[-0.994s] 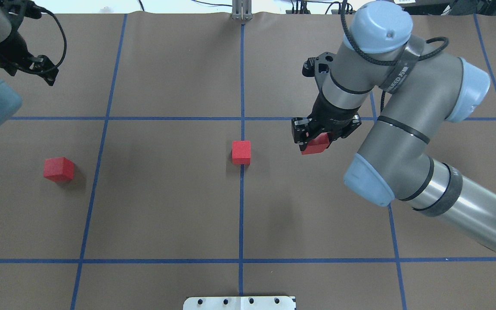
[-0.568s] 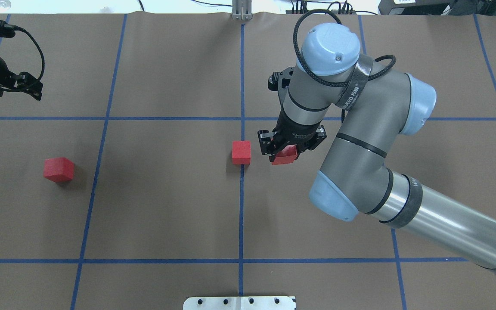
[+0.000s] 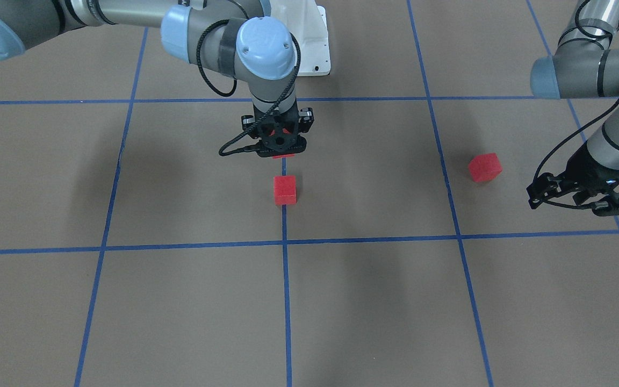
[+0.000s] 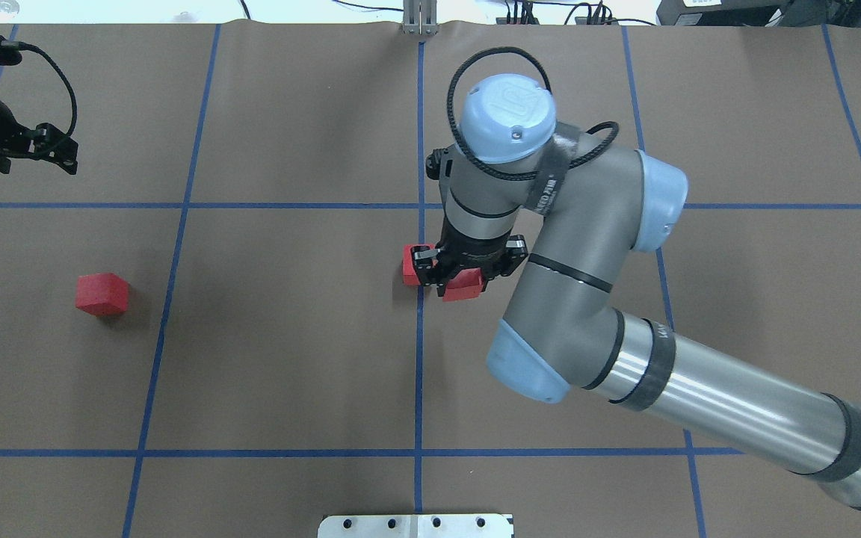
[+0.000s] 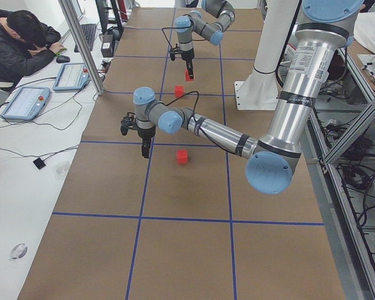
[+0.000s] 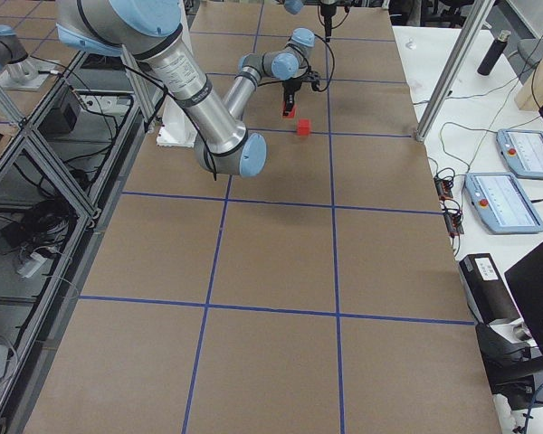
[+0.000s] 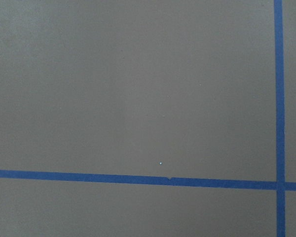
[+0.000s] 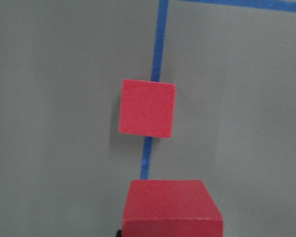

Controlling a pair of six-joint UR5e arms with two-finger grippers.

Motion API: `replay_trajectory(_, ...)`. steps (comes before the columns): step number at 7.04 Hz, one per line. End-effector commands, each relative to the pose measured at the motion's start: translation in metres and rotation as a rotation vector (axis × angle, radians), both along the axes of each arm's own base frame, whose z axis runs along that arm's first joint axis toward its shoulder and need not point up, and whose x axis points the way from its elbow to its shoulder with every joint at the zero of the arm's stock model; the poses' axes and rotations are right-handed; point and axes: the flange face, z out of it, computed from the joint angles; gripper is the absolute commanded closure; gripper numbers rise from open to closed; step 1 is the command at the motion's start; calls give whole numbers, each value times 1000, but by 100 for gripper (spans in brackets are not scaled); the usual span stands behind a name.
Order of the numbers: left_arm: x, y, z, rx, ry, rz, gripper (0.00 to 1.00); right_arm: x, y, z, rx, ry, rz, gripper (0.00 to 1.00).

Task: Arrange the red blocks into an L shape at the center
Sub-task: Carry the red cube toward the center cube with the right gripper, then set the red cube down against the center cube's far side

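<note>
My right gripper (image 4: 463, 282) is shut on a red block (image 4: 463, 288) and holds it well above the floor, right beside a second red block (image 4: 407, 265) on the middle blue tape line (image 4: 419, 359). The right wrist view shows the held block (image 8: 172, 207) at the bottom edge and the resting block (image 8: 147, 107) ahead of it with a gap between. The third red block (image 4: 102, 294) lies far to the left, seen on the right in the front view (image 3: 484, 167). My left gripper (image 4: 45, 149) hangs over the far left edge, empty and open.
The white pedestal base (image 4: 415, 525) sits at the near edge on the middle line. Blue tape lines divide the brown floor into squares. A person sits at a desk (image 5: 25, 44) beyond the far edge, with tablets and cables.
My right arm has carried its red block leftwards, from well right of the middle line to just beside the resting block. My left arm has drawn back a little to the left.
</note>
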Motion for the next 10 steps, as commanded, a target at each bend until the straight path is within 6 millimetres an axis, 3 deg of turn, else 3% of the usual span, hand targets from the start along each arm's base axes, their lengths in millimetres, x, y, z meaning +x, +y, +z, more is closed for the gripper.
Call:
replay_trajectory(1,0,-1,-2,2,2,0,0,-36,-4,9,-38,-4,29,100)
replay_trajectory(2,1,-1,-3,3,4,1,0,-44,-9,18,-41,-6,33,100)
replay_trajectory(5,2,-2,-3,2,4,1,0,-42,-13,20,-107,11,100,100)
replay_trajectory(7,3,-3,-3,2,4,1,0,-41,-13,37,-115,31,102,100)
replay_trajectory(10,4,-4,-3,2,3,4,0,-41,-13,37,-113,29,100,100)
